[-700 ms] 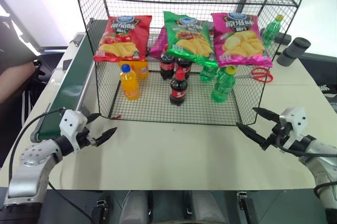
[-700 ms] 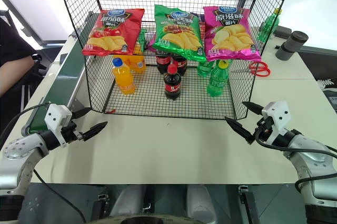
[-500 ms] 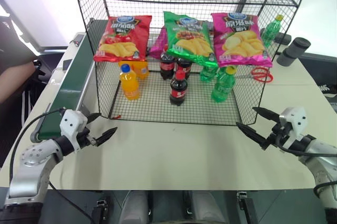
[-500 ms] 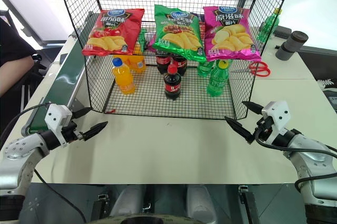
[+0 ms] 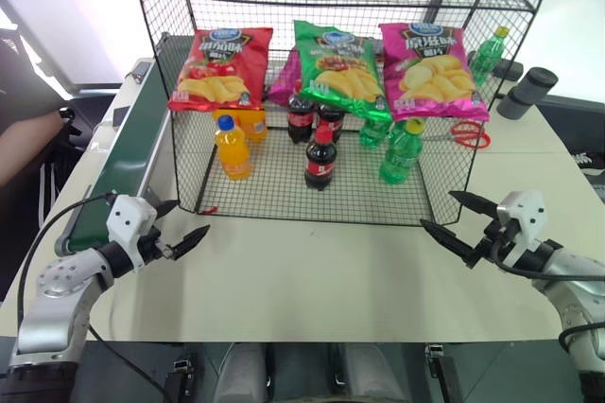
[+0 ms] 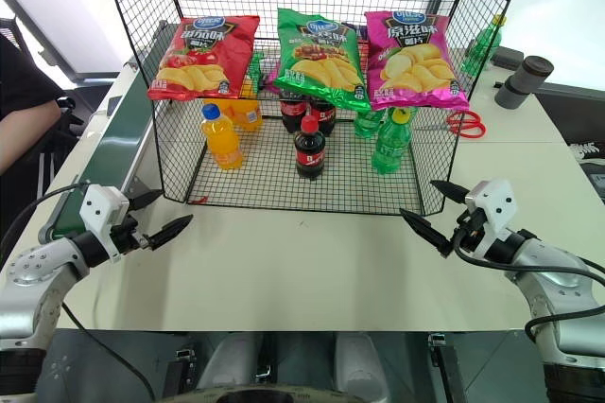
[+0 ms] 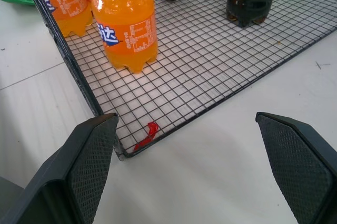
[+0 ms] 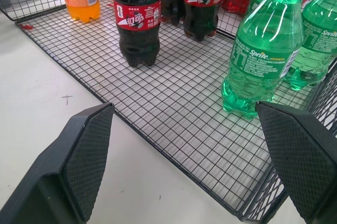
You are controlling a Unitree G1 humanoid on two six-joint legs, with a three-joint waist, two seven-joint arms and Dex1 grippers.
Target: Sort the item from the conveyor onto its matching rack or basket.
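Standing on the bottom tier of the black wire-mesh rack (image 5: 444,190), the front cola bottle (image 5: 319,159) has a red cap and red label and rests upright, with two more cola bottles (image 5: 312,116) just behind it. To its left on the same tier stand two orange-drink bottles (image 5: 231,148), one behind the other; to its right stand green bottles (image 5: 401,152) with yellow caps. Red (image 5: 220,69), green (image 5: 336,65) and pink (image 5: 432,69) crisp bags hang across the front of the rack above the bottles. The dark-green conveyor (image 5: 123,165) with pale side rails runs along the left edge of the pale bench (image 5: 312,280), and no bottle shows on its visible stretch. The left gripper (image 5: 180,223) hovers over the bench near the rack's front left corner, its black fingers (image 7: 89,155) spread wide and holding nothing. The right gripper (image 5: 457,217) hovers near the rack's front right corner, its fingers (image 8: 87,153) likewise spread wide and empty. Red-handled scissors (image 5: 465,134) lie on the bench behind the rack on the right, near a dark cylinder (image 5: 527,92). A person's arm (image 5: 26,143) shows beyond the conveyor at the far left.
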